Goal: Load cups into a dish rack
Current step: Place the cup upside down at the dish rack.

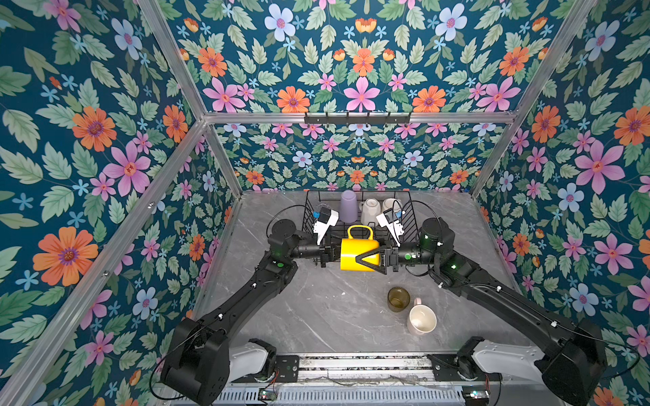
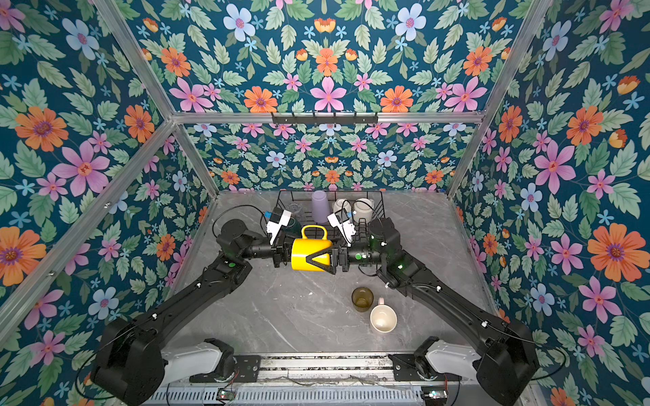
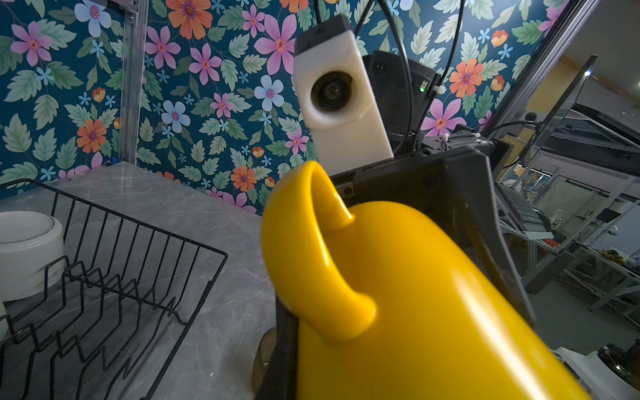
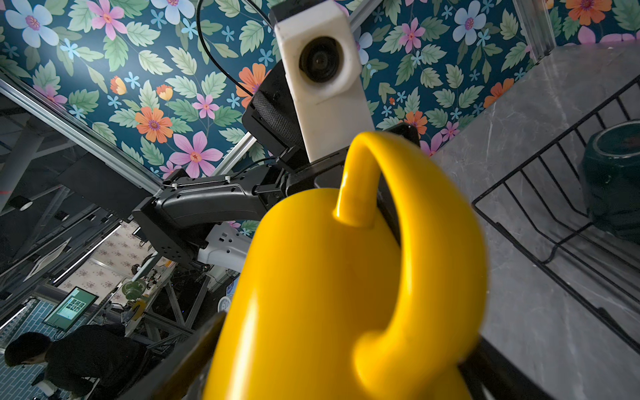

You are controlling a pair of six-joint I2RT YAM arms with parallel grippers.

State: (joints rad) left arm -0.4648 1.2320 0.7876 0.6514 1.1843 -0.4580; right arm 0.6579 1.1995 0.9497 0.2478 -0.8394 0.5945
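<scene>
We see the yellow mug (image 1: 357,255) on its side above the counter (image 1: 316,309), just near of the dish rack (image 1: 409,218); left end effector (image 1: 325,255) clamps its left end, right end effector (image 1: 360,262) straddles it wide, grip unclear

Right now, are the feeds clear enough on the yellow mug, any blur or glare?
Both top views: mug sharp, evenly lit. Left wrist view: mug close up, soft, bright glare streak; rack behind crisp. Right wrist view: mug blurred at its edges, streaked highlights.
</scene>
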